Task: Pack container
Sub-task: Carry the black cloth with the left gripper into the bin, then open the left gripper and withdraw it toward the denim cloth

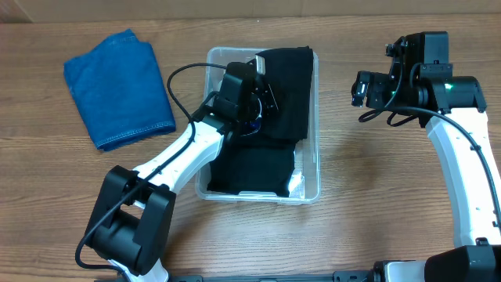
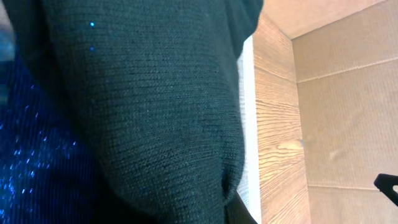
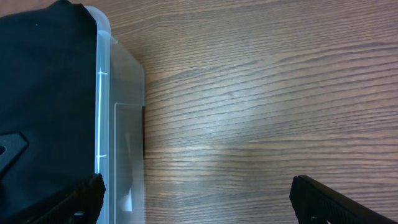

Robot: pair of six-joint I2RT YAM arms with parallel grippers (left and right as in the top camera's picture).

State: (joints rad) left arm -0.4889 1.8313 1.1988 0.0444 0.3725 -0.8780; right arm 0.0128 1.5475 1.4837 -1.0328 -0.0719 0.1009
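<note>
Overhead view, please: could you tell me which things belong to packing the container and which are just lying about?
In the job: container, black garment in it, left gripper at that garment.
Lying about: folded blue cloth outside the container, perhaps next; right gripper, open, off to the side.

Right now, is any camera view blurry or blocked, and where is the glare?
Overhead: sharp and evenly lit, no harsh glare on the container. Left wrist: about half filled by the black cloth pressed close, blue-tinted and blurred at the left edge. Right wrist: clear, with a pale sheen across the table.
</note>
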